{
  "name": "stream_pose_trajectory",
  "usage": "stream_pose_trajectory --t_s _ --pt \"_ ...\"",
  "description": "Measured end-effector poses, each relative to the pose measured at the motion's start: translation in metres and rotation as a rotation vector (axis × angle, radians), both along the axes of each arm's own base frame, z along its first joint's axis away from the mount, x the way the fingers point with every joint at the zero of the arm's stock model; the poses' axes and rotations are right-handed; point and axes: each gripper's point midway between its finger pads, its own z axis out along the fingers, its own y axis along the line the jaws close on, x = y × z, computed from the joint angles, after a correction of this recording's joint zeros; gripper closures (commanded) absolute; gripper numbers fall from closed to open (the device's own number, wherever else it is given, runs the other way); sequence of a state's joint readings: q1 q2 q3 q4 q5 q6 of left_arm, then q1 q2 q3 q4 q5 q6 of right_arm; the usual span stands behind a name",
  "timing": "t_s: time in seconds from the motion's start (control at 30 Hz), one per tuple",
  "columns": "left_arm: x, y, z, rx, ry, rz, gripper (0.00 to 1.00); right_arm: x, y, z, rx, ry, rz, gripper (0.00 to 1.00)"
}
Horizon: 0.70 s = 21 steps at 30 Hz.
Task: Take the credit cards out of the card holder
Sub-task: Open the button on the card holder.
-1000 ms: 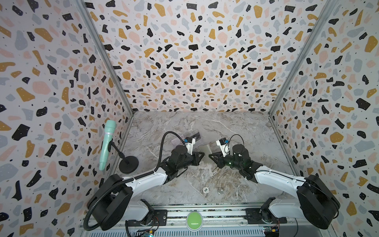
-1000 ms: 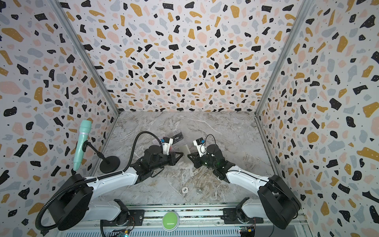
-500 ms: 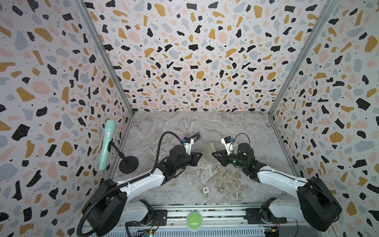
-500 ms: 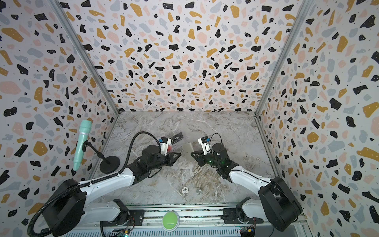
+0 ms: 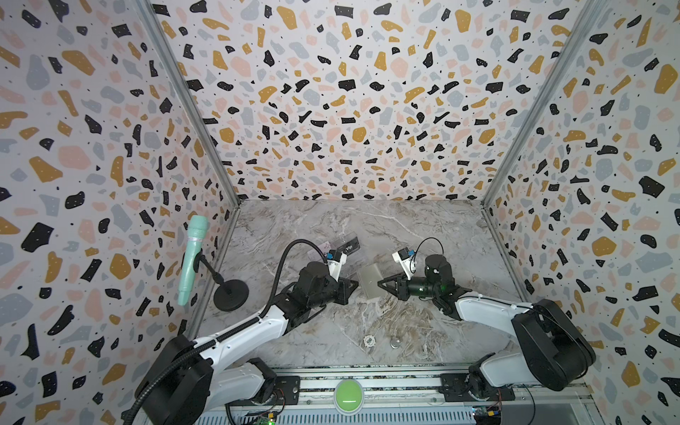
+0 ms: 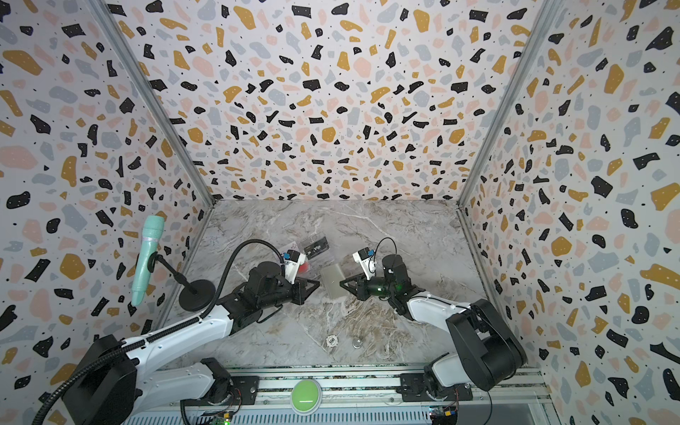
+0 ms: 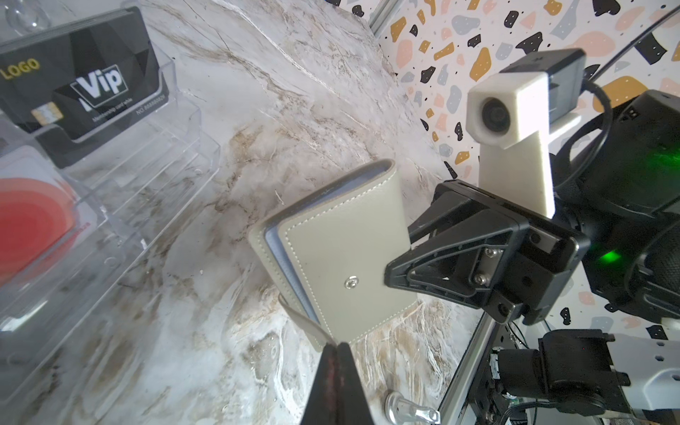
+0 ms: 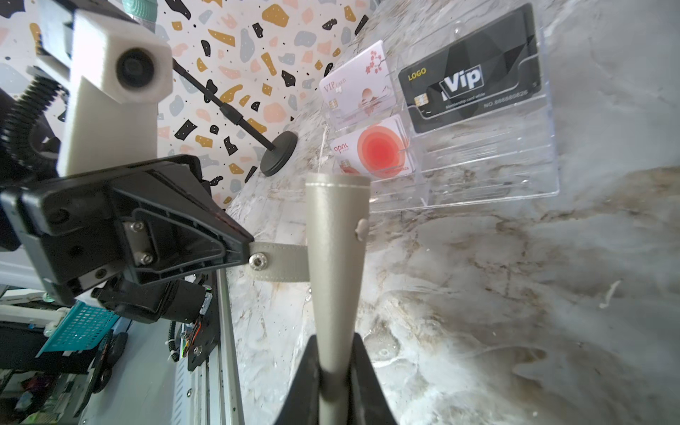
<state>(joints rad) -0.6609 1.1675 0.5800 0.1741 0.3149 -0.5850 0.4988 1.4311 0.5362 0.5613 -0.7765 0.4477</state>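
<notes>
Card holder (image 8: 336, 235): your right gripper (image 8: 335, 342) clamps its edge; left gripper (image 8: 247, 251) pinches the snap strap (image 8: 283, 263), braced for opening.

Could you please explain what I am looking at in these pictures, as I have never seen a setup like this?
These are two robot arms at a marble table, each ending in a gripper. Both top views look down on the whole scene; the other two pictures come from small cameras on the arms' wrists. The right gripper is clamped on a grey card holder, and the left gripper is shut on its strap. Beyond them sits a clear plastic tray holding three cards: a black VIP card, a white card with a red circle and a pale pink card. Near the front lie a poker chip and a small round metal piece.
</notes>
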Motion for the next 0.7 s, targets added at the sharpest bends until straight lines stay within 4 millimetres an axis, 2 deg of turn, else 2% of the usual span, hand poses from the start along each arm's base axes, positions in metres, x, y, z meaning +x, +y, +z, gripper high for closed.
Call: stream_pose_trajectory --t_s 0.43,0.7 --pt "-0.013 0.013 -0.027 0.049 0.037 -0.005 1.0 0.004 0.01 -0.028 -0.031 0.11 0.053 0.92" --pt "-0.015 0.017 -0.022 0.056 0.01 -0.006 1.0 0.001 0.013 -0.021 0.004 0.111 0.083 0.92"
